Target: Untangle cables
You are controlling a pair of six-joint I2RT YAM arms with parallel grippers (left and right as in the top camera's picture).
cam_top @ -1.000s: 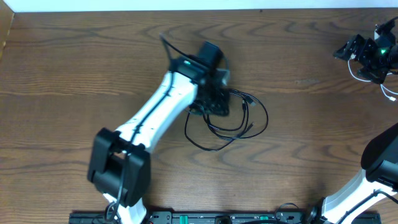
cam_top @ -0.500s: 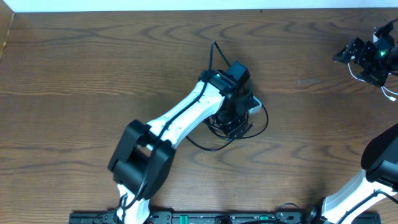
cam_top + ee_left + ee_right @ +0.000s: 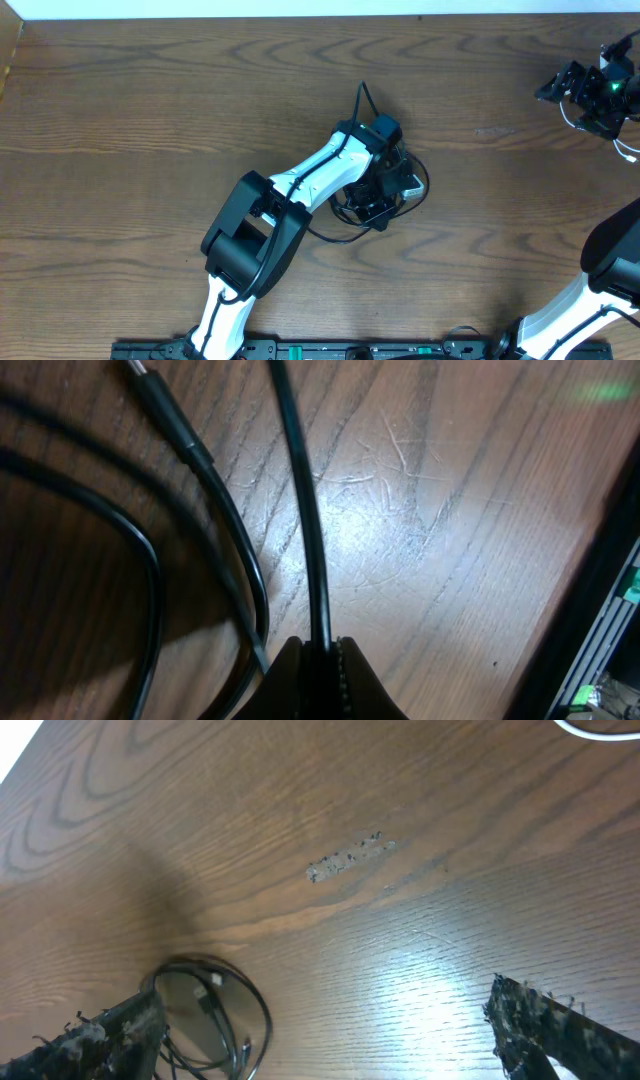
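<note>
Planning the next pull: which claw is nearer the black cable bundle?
Left. The left claw grips one black cable of it; the right claw hangs open far off to the right.

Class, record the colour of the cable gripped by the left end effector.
Black; the cable in the left end effector shows best in the left wrist view.
</note>
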